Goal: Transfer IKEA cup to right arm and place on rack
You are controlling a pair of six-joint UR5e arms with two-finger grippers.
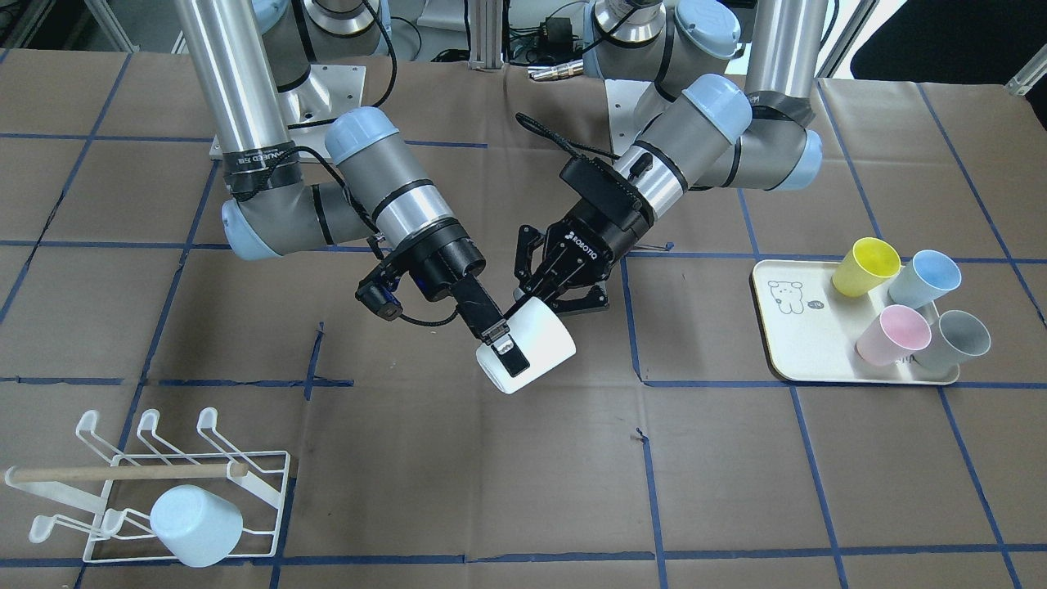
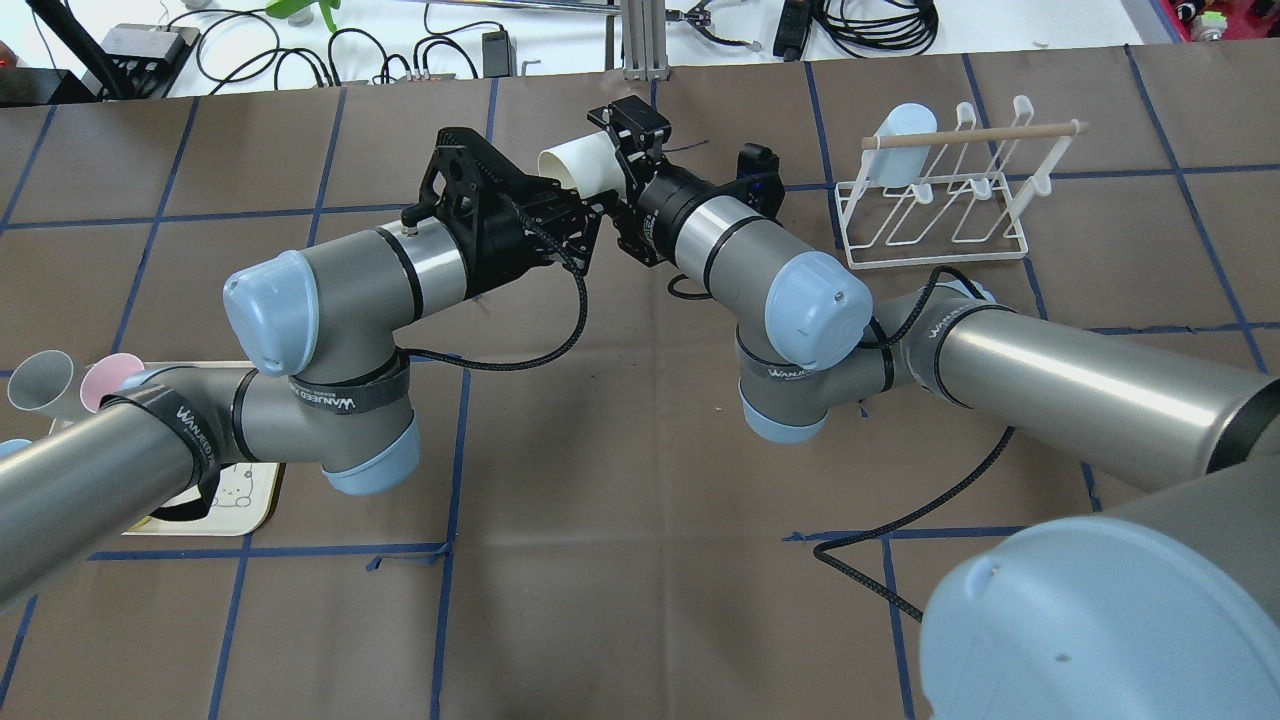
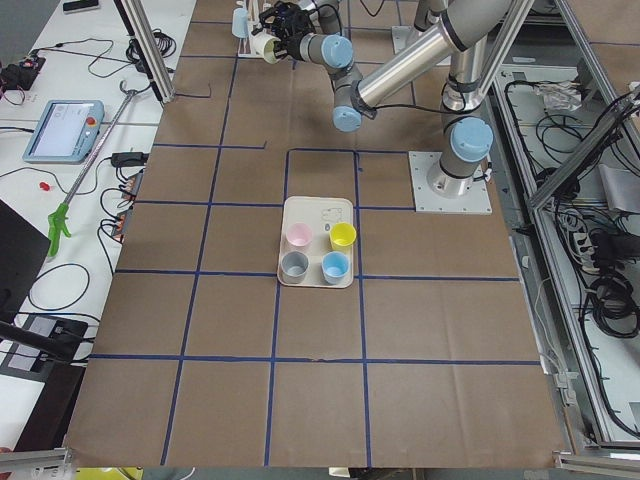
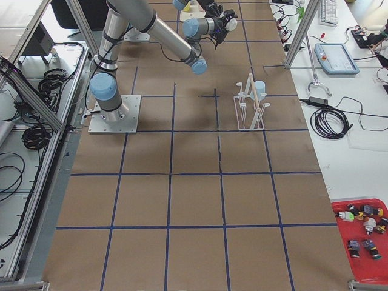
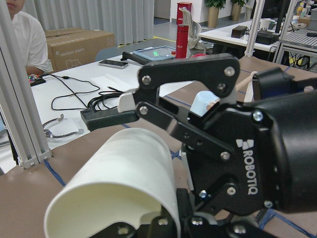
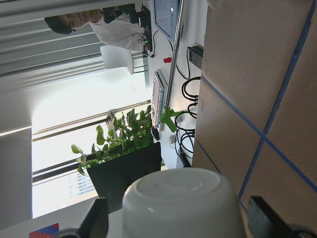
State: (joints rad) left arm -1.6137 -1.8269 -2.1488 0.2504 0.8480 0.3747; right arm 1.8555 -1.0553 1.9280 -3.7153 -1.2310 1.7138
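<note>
Handover in mid-air: the right gripper [image 1: 505, 353] straddles the base end of the white cup [image 1: 544, 343]; I cannot tell whether it is clamped. Opposite, the left gripper [image 1: 546, 301] pinches the rim. Next, I judge, the right must clamp before the left releases, then carry to the rack [image 1: 274, 483], well beyond it. Only the right wrist view shows slight gaps beside its fingers.

The counter [image 1: 736, 491] is brown, crossed by a grid of blue tape lines. The cup [image 1: 527, 345] between the black claws is white. The rack [image 1: 262, 483] is white wire with a light wooden handle and bears a pale blue cup [image 1: 196, 525]. The cream tray [image 1: 797, 327], printed with a small bear drawing, carries yellow [image 1: 865, 267], blue [image 1: 926, 278], pink [image 1: 892, 334] and grey [image 1: 954, 340] cups.
</note>
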